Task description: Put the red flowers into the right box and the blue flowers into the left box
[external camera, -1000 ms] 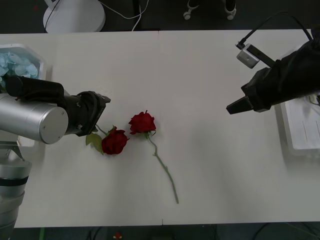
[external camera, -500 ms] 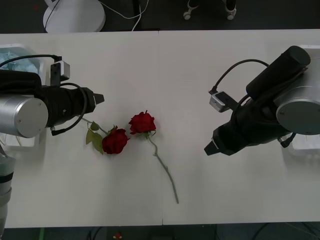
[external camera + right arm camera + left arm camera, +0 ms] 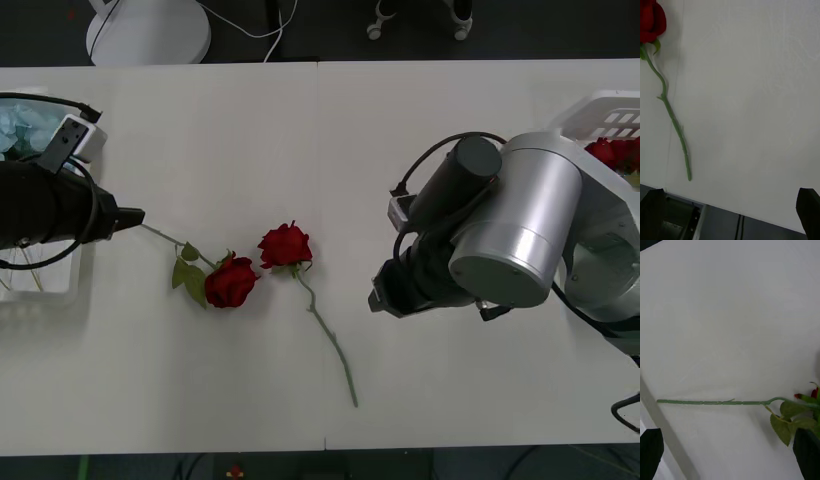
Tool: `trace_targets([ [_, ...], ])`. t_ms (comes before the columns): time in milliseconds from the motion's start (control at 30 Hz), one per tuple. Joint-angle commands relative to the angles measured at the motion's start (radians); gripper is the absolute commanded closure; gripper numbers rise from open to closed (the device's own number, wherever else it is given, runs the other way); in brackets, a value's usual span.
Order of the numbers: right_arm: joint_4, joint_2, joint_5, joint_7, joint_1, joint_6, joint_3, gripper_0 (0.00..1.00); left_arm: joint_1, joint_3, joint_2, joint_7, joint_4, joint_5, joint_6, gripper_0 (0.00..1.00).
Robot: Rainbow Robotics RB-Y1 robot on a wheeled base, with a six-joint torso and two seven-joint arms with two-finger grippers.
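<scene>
White tabletop (image 3: 300,140) spreads across the scene, with two red flowers (image 3: 285,245) lying near its middle, their blooms just beside each other and their stems running off in different directions. One stem (image 3: 672,120) is seen in the right wrist view, trailing toward the table's near edge; the other stem (image 3: 711,402) points toward the left gripper (image 3: 135,214), which is held at the left side just off the stem's tip. The left gripper's fingers are spread at the corners of its wrist view and nothing is held between them. The right gripper (image 3: 378,297) is poised over bare table, to the right of the roses, its fingers likewise spread wide and empty. More red blooms are already seen in the right box (image 3: 600,110) at the far right, and the blue flowers (image 3: 18,130) are piled in the left box (image 3: 40,290).

Trouble is judged most likely at the pickup: the stems are thin and lie flat, so a closing pinch could slip over one. With the blooms so close, the neighbour could also be dragged along.
</scene>
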State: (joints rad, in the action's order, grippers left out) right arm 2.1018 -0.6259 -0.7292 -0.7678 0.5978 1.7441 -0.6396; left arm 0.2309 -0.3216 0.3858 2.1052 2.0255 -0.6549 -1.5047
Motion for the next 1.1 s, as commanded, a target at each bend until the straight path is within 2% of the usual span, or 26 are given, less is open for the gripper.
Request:
trace_targets([
  [33,-0.054,0.083,0.079,0.018,0.071,-0.003,-0.065,0.00,0.010,-0.028,0.039,0.266,0.038,-0.003,-0.054,0.00],
  [267,-0.195,0.175,0.148,-0.005,0.114,-0.092,-0.123,0.00,0.013,0.003,0.034,0.600,0.033,0.078,-0.069,0.00],
  [433,-0.279,0.238,0.175,-0.024,0.134,-0.130,-0.126,0.00,0.022,0.027,0.034,0.600,-0.005,0.081,-0.069,0.00],
  [867,-0.459,0.331,0.292,-0.056,0.138,-0.282,-0.206,0.00,0.102,0.088,0.034,0.600,-0.245,0.043,-0.002,0.00],
  [1100,-0.479,0.360,0.332,-0.084,0.138,-0.285,-0.238,0.00,0.133,0.194,0.034,0.600,-0.254,0.141,0.020,0.00],
])
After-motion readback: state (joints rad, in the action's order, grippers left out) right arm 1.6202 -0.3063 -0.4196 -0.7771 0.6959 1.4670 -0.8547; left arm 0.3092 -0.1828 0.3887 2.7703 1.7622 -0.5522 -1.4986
